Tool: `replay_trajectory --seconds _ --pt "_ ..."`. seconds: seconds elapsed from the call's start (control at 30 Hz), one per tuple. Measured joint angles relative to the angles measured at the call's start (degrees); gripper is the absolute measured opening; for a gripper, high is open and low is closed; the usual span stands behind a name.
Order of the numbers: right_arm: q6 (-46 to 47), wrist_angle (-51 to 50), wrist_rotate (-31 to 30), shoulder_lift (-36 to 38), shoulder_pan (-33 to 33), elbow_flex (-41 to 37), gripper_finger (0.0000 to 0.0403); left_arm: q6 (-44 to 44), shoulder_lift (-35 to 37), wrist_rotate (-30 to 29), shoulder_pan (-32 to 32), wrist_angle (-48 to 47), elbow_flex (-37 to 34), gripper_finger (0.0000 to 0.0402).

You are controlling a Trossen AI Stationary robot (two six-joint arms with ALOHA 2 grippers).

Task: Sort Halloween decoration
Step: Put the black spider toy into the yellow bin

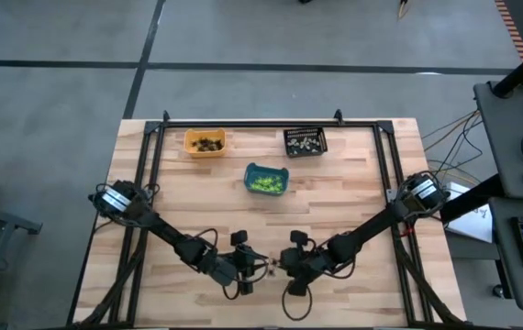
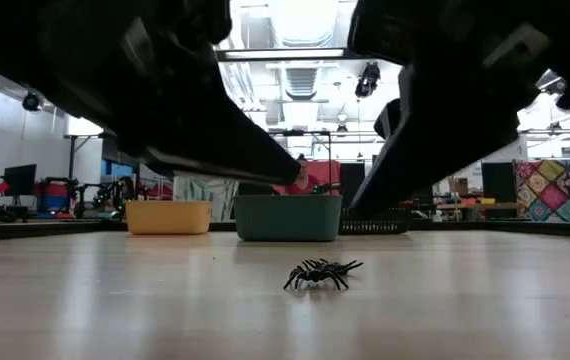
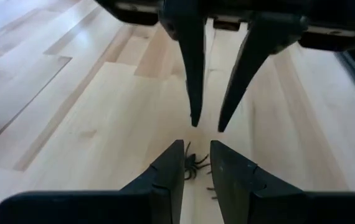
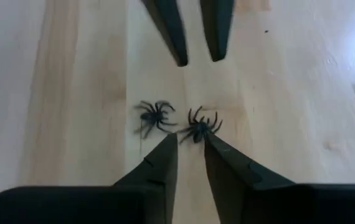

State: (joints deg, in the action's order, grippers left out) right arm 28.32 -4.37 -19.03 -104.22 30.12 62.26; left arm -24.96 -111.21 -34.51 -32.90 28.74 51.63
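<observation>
While both arms reach inward from the table's side edges, their grippers meet nose to nose near the front edge, at about six o'clock from the middle of the wooden table (image 1: 353, 197). Seen from above, the left gripper (image 1: 260, 266) sits just at nine o'clock of the right gripper (image 1: 278, 265), with only a small gap between them. From the left wrist, the left gripper's fingers (image 3: 165, 177) stand a narrow way apart with nothing between them, and a black spider (image 3: 196, 167) lies on the wood just beyond their tips. From the right wrist, the right gripper (image 4: 190, 142) also has its jaws narrowly parted, holding nothing; one black spider (image 4: 200, 129) lies right at its fingertips and a second black spider (image 4: 153, 116) lies just beside the first, both flat on the table. At table height a black spider (image 2: 320, 273) rests on the wood beneath the two grippers, touched by neither. Farther back, at about twelve o'clock from the grippers, stand three bins: an orange bin (image 1: 205, 143) with dark pieces, a black bin (image 1: 305, 142) with pale pieces, and a teal bin (image 1: 266, 179) with lime green pieces, nearest the middle.
</observation>
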Motion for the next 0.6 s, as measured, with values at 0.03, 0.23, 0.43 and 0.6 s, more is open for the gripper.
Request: replay_trajectory --seconds 0.03,0.23,0.43,0.6 --pt "-1.39 -0.08 -0.02 0.0 0.09 -0.16 0.0076 0.21 -0.44 0.03 0.14 -0.02 0.15 0.0061" --pt "-5.82 3.59 -0.48 -0.2 0.31 -3.17 0.0115 0.59 -3.41 0.65 1.23 0.17 1.34 0.0061" --pt "-5.42 16.78 -1.09 -0.26 -0.03 -8.11 0.0145 0.17 -4.87 0.71 1.78 -0.04 1.25 0.0061" --pt "-3.71 18.06 -4.14 -0.41 -0.26 -9.3 0.0157 0.01 -5.77 0.71 2.2 -0.07 1.25 0.0061"
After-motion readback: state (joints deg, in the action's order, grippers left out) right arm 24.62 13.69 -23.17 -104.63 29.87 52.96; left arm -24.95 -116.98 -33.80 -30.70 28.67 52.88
